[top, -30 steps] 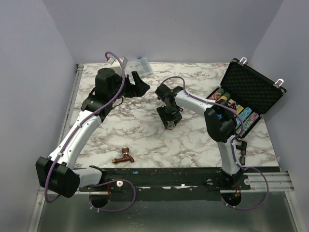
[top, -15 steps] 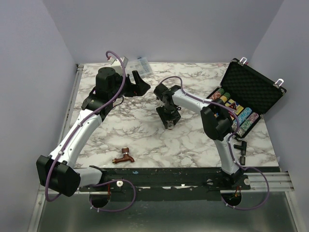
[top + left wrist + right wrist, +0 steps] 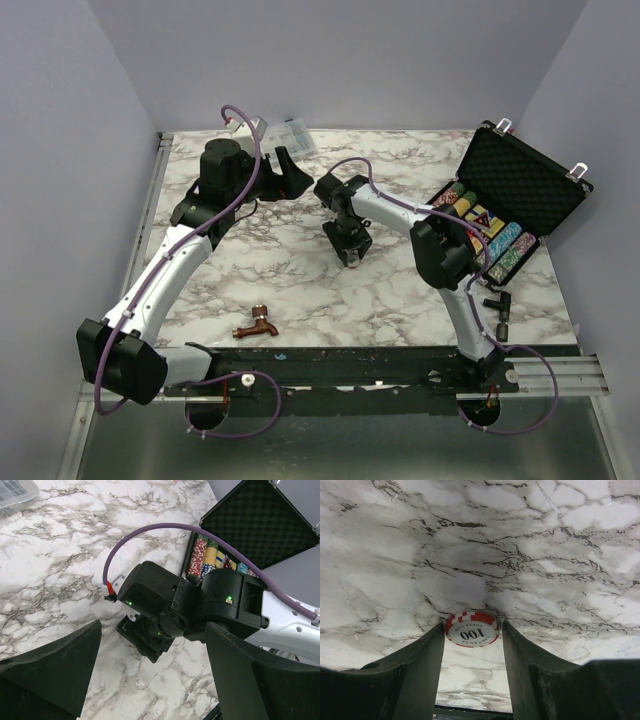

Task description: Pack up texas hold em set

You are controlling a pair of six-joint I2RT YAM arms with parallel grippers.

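The black foam-lined case (image 3: 525,180) lies open at the right back, with rows of multicoloured chips (image 3: 482,228) in its tray; it also shows in the left wrist view (image 3: 260,522). My right gripper (image 3: 349,252) points straight down at mid table. In the right wrist view its fingers (image 3: 420,665) stand on either side of a red and white "100" poker chip (image 3: 471,630) lying flat on the marble, not yet closed against its edges. My left gripper (image 3: 290,176) hovers open and empty at the back, its wide fingers (image 3: 50,670) framing the right wrist.
A clear plastic compartment box (image 3: 292,135) stands at the back edge. A copper faucet (image 3: 256,325) lies near the front left. Two small black parts (image 3: 499,310) lie near the front right, by the case.
My right gripper has shifted slightly left and back at table level. The left arm has barely moved.
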